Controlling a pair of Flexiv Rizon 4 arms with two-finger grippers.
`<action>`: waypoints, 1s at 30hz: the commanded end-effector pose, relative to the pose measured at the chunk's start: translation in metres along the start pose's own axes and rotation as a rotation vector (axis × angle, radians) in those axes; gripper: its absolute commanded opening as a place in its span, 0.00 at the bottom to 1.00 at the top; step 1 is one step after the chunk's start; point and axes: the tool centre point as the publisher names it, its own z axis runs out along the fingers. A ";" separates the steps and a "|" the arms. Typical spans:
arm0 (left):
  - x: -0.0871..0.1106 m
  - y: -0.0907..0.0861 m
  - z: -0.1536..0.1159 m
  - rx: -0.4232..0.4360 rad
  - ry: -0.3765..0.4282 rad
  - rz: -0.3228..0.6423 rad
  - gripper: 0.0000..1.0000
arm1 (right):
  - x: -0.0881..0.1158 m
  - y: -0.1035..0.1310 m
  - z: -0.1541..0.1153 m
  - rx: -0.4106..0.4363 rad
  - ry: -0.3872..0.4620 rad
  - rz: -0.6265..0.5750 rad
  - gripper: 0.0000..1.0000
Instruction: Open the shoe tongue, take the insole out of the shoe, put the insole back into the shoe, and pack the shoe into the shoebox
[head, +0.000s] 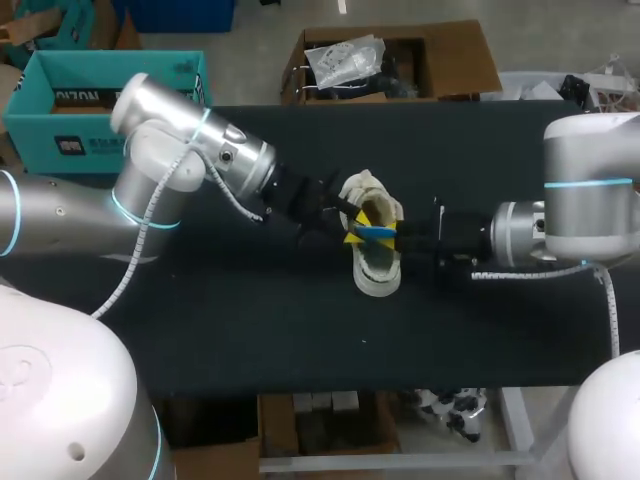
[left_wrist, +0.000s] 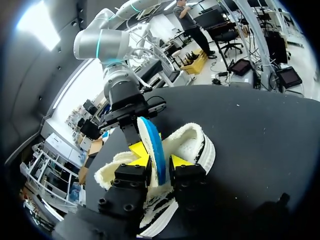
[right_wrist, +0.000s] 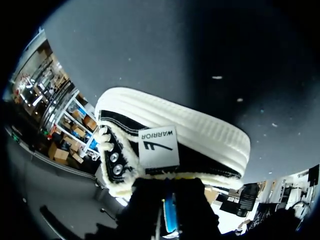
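Note:
A cream shoe (head: 378, 272) with black sides lies in the middle of the black table, opening up. A blue insole (head: 377, 233) stands on edge over that opening. My right gripper (head: 402, 238) comes in from the right and is shut on one end of the insole (right_wrist: 170, 212), above the shoe's side (right_wrist: 200, 135). My left gripper (head: 352, 228) is at the shoe's left. The insole (left_wrist: 152, 145) stands between its yellow tips, with a gap at one tip, so this gripper (left_wrist: 159, 156) is open. Beyond the shoe (left_wrist: 192, 142), my right gripper (left_wrist: 131, 131) pinches the insole's far end.
The black table (head: 250, 330) is bare in front of the shoe and to both sides. A teal open box (head: 100, 95) sits past the table's far left edge.

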 end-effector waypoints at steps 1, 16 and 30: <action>0.002 -0.007 0.001 -0.005 -0.005 0.012 0.00 | 0.000 0.004 0.002 0.004 -0.003 0.006 0.00; 0.004 -0.004 0.002 -0.015 0.000 0.019 0.00 | -0.019 -0.032 -0.015 0.004 0.033 -0.053 0.15; 0.000 0.019 0.013 -0.060 0.009 -0.029 0.00 | -0.004 -0.010 0.003 -0.012 -0.012 -0.022 0.00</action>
